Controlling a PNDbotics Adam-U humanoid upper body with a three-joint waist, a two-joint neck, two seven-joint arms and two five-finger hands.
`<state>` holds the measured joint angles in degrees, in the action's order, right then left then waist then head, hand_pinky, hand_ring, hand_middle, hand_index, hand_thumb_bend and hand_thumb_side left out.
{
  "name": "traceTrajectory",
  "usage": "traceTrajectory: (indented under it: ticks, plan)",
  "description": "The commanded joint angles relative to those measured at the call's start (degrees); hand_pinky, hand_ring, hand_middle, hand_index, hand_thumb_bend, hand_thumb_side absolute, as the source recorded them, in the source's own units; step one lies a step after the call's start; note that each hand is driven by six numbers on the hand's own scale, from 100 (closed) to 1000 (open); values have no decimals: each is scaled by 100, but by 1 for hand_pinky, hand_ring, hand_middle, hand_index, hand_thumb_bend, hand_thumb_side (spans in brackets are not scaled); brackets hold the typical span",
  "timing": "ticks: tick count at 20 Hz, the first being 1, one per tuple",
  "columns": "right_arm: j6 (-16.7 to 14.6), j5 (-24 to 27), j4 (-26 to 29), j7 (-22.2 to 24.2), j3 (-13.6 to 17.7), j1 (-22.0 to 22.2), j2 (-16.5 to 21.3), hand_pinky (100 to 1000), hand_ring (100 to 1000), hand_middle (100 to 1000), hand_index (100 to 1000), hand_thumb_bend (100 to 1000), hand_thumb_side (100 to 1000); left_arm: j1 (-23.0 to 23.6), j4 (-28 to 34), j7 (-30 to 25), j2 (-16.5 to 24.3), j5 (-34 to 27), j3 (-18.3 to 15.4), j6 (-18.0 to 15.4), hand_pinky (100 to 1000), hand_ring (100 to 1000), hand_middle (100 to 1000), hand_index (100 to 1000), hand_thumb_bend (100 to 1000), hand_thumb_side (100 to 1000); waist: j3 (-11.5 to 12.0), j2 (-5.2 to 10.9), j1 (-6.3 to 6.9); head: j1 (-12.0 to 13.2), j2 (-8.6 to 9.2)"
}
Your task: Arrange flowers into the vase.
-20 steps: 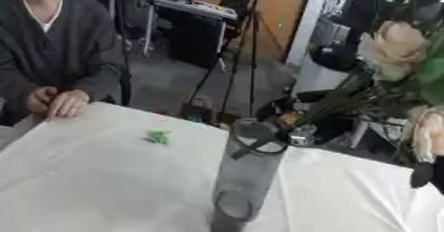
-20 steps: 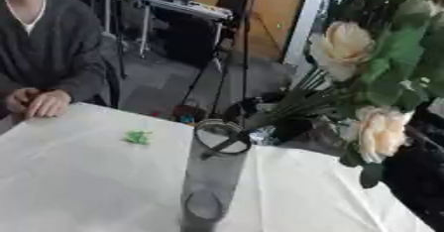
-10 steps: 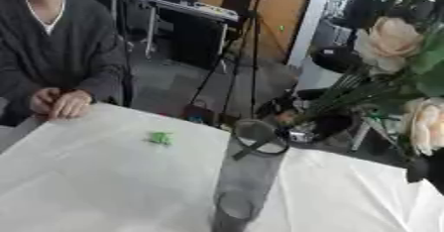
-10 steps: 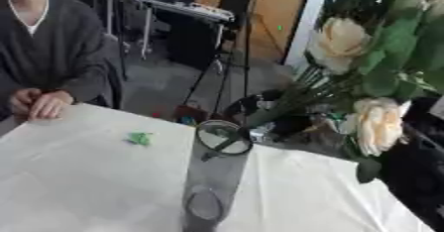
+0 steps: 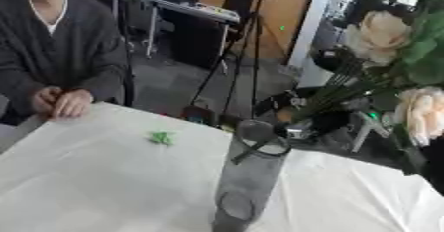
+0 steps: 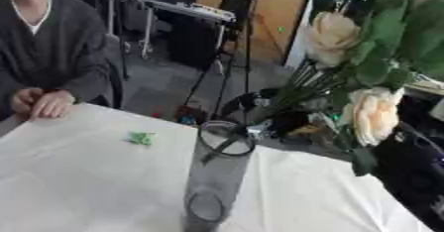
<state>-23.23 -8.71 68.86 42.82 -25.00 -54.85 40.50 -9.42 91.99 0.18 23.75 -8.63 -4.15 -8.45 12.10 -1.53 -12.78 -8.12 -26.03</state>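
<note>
Since a second ago I see the bunch of flowers has barely moved, its stem ends still just over the far rim of the vase, which stands upright on the white worktop at about six o'clock in my view. The cream blooms and green leaves hang out toward two o'clock, and a small green scrap lies on the cloth at nine o'clock from the vase rim. My right hand shows only as a dark shape among the stem ends at the vase mouth, so I cannot tell how its fingers sit; my left hand is out of sight.

Seemingly black right hand
</note>
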Motion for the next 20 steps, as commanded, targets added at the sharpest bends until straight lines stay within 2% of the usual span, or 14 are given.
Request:
traceTrajectory:
  ticks: [1, 20]
  plan:
    - [-927, 5, 94, 915, 132, -108, 170, 937, 1000, 977, 971, 215, 866, -46, 63, 14, 133, 17, -36, -3, 780, 803, 756, 796, 1000, 764, 8, 73, 58, -23, 76]
    - [-904, -65, 66, 915, 33, -218, -83, 934, 1000, 975, 970, 221, 881, -55, 54, 26, 99, 13, -39, -1, 781, 798, 754, 794, 1000, 766, 116, 88, 64, -75, 57]
